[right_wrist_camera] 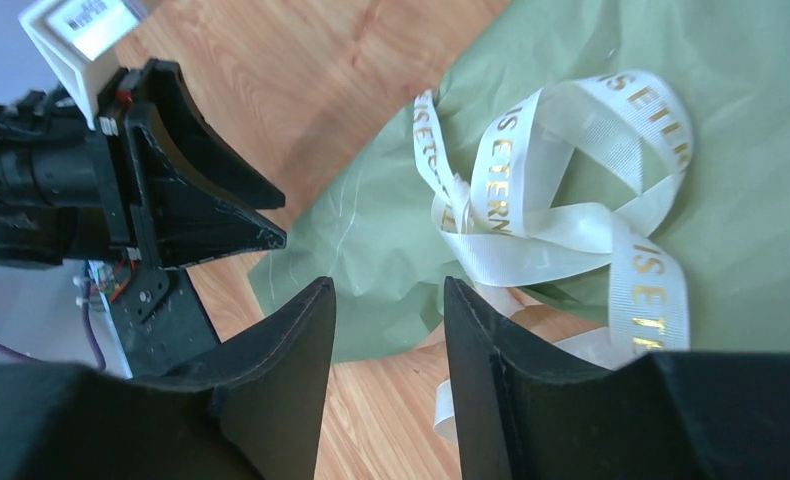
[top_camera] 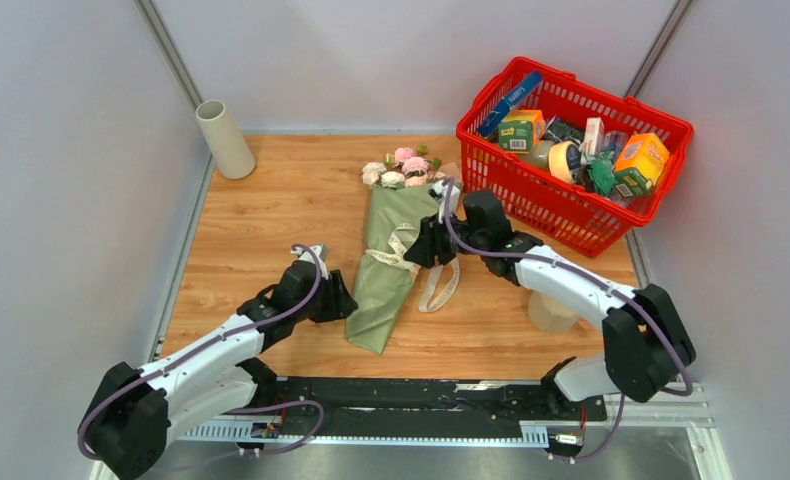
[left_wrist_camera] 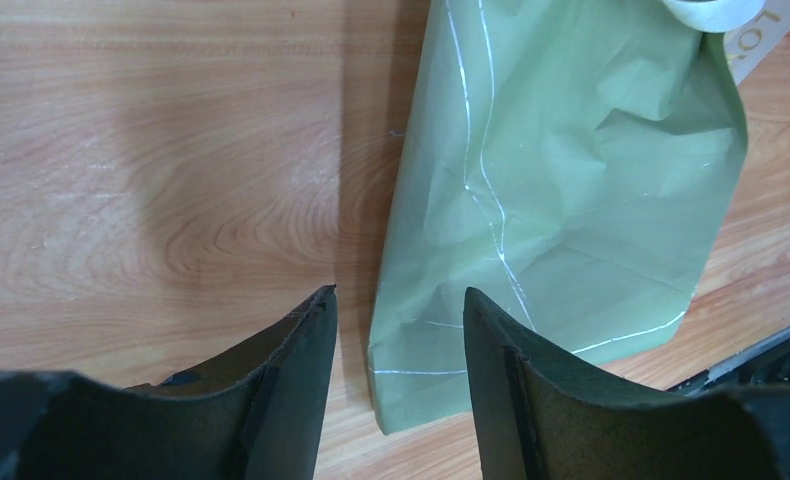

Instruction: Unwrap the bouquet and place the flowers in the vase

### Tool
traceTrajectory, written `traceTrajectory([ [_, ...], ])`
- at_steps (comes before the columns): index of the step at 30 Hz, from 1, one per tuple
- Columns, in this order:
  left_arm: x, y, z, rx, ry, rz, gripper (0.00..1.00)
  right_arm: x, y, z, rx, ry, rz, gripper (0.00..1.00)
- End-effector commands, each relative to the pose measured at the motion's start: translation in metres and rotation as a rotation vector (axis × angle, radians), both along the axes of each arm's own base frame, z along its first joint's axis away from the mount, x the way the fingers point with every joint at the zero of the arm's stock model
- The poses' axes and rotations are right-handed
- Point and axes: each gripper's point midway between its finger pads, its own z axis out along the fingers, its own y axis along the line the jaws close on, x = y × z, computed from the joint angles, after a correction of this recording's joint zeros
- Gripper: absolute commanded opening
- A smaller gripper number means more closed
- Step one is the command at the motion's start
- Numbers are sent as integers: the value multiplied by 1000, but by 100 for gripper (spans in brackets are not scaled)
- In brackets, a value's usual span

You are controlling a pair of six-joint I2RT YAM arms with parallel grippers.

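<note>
While my left pincer [left_wrist_camera: 399, 292] gapes empty beside the narrow end of the bouquet [left_wrist_camera: 561, 200], my right pincer [right_wrist_camera: 388, 282] stands parted, holding nothing, just over the ribbon [right_wrist_camera: 561, 220]. Bouquet lies flat, wrapped, on the worktop [top_camera: 261, 220], roses [top_camera: 401, 168] toward far edge. Vase [top_camera: 224, 138] upright, far-left corner.

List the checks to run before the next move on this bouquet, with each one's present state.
1. Left gripper open and empty: ok.
2. Right gripper open and empty: ok.
3. Ribbon off the bouquet: not ok, its loops lie across it.
4. Ribbon's knot undone: cannot tell.
5. Flowers out of the paper: not ok.
6. Vase upright, apart at the far left corner: ok.
</note>
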Motion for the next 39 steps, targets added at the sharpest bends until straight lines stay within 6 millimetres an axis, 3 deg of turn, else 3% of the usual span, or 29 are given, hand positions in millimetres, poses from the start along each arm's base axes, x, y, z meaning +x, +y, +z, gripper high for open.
traceTrajectory([
  [1, 3, -11, 4, -74, -35, -13, 58, 7, 18, -2, -1, -64, 88, 46],
  [8, -1, -16, -6, -90, -5, -30, 57, 28, 32, -28, -70, -60, 94, 56],
  [12, -3, -21, -7, -122, 0, -46, 55, 25, 40, -54, -131, 2, 160, 58],
  [18, 0, -24, -10, -142, -5, -39, 38, 25, 45, -83, -197, 40, 188, 59],
  [21, 0, -26, -11, -139, 6, -49, 27, 23, 48, -86, -198, 54, 208, 54],
  [26, 0, -27, -13, -129, 23, -47, 7, 18, 55, -71, -149, 61, 242, 32],
  [29, -1, -25, -15, -124, 29, -39, 0, 14, 59, -54, -87, 78, 268, 27],
  [32, -3, -22, -21, -122, 40, -19, 0, 7, 65, -35, 29, 133, 302, 28],
  [39, -3, -22, -24, -133, 43, -8, 0, -15, 76, -15, 182, 219, 360, 48],
])
